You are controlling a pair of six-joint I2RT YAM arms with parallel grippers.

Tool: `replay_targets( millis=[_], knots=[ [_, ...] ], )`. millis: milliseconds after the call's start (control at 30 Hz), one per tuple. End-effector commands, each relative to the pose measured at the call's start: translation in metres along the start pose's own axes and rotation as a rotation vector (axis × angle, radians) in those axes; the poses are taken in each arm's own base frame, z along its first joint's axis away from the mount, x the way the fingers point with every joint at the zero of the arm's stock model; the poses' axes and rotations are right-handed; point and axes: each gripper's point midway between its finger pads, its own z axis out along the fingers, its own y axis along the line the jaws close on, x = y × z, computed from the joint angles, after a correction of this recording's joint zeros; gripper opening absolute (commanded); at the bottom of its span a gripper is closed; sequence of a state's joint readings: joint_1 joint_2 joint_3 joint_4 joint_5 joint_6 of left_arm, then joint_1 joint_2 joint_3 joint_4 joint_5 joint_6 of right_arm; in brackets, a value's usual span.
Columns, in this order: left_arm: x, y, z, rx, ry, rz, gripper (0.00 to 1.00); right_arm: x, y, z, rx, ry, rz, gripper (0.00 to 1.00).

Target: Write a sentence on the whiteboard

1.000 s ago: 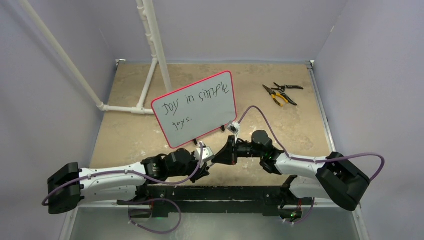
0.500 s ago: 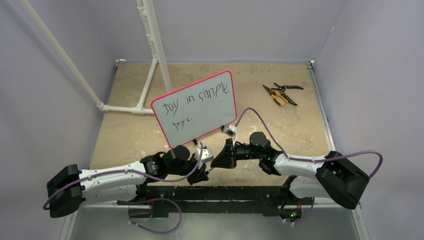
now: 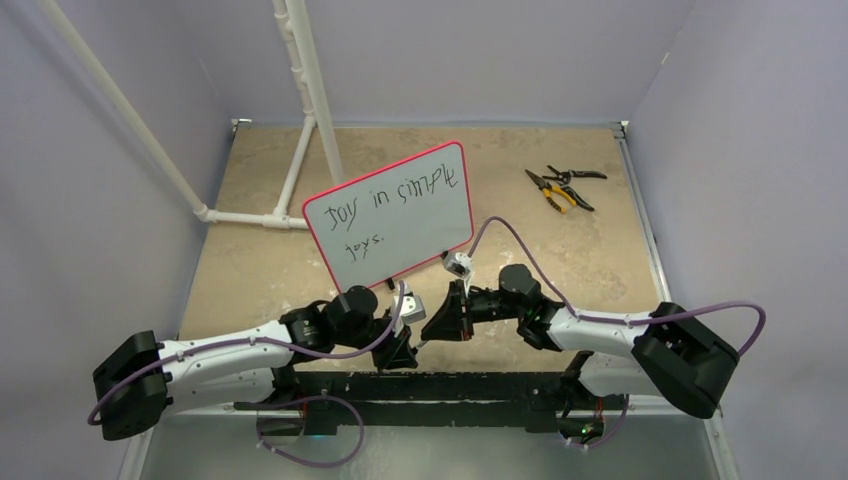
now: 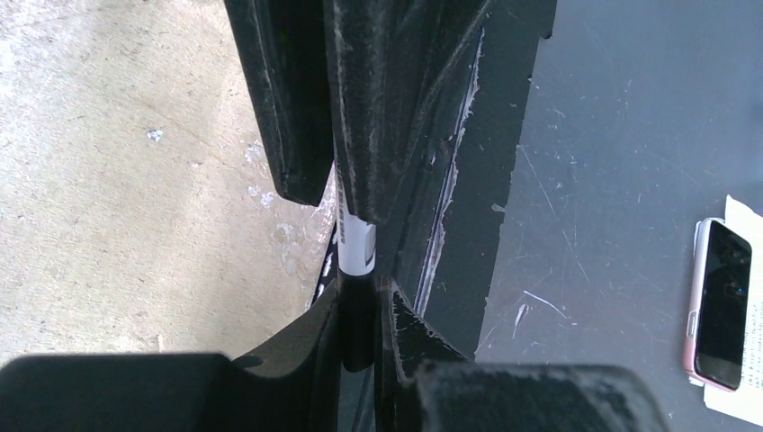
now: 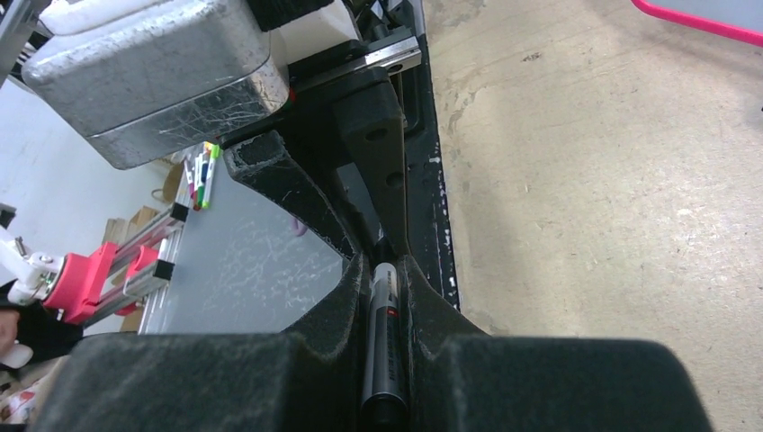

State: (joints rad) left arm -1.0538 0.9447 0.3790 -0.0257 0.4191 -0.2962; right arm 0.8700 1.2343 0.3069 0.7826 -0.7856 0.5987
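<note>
I am holding both tools low and nose to nose over the near edge of the worktop point(image 3: 560, 250). The left tool point(image 4: 360, 297) is clenched on the marker point(image 4: 356, 243), gripping its dark end with the white barrel running out ahead of the tips. The right tool point(image 5: 385, 279) is clenched on it from the opposite side, the labelled black body lying between its fingers point(image 5: 427, 310). I cannot tell whether the two are gripping cap and barrel separately.

The whiteboard point(image 3: 390, 215) is standing tilted on its feet just beyond both tools, well apart from them. The sentence point(image 3: 385, 195) is showing in two lines, the short lower one ending in a stop. I am judging the writing done, and the step in hand is closing or passing the marker.

For the next move I am planning a straight push along the marker's axis, then releasing both tools. The cutters point(image 3: 562, 188) are lying far beyond the right tool.
</note>
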Motion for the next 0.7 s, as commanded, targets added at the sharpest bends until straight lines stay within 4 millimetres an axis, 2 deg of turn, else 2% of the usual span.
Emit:
replay_targets(
  millis=[0,67,167,200,333,433,533,667],
  knots=[
    [-0.162,-0.006,-0.029,-0.058,-0.554,0.170,0.00,0.063,0.048,-0.011,-0.209,0.277,0.118,0.00],
    [-0.158,0.000,-0.028,-0.087,-0.534,0.156,0.00,0.057,0.036,-0.007,-0.121,0.246,0.127,0.00],
    [-0.155,0.016,-0.032,-0.181,-0.516,0.112,0.00,0.034,-0.003,-0.002,0.134,0.126,0.145,0.00],
    [-0.153,0.022,-0.033,-0.219,-0.508,0.092,0.08,0.026,-0.016,-0.006,0.208,0.085,0.165,0.00],
    [-0.149,0.040,-0.040,-0.328,-0.487,0.037,0.38,0.000,-0.067,-0.039,0.459,-0.063,0.244,0.00],
    [-0.150,0.041,-0.044,-0.348,-0.484,0.024,0.52,-0.018,-0.097,-0.069,0.587,-0.166,0.266,0.00],
    [-0.153,0.044,-0.049,-0.380,-0.488,0.008,0.59,-0.032,-0.120,-0.086,0.695,-0.231,0.261,0.00],
    [-0.158,0.051,-0.056,-0.443,-0.470,-0.016,0.64,-0.040,-0.151,-0.108,0.813,-0.287,0.289,0.02]
  ],
)
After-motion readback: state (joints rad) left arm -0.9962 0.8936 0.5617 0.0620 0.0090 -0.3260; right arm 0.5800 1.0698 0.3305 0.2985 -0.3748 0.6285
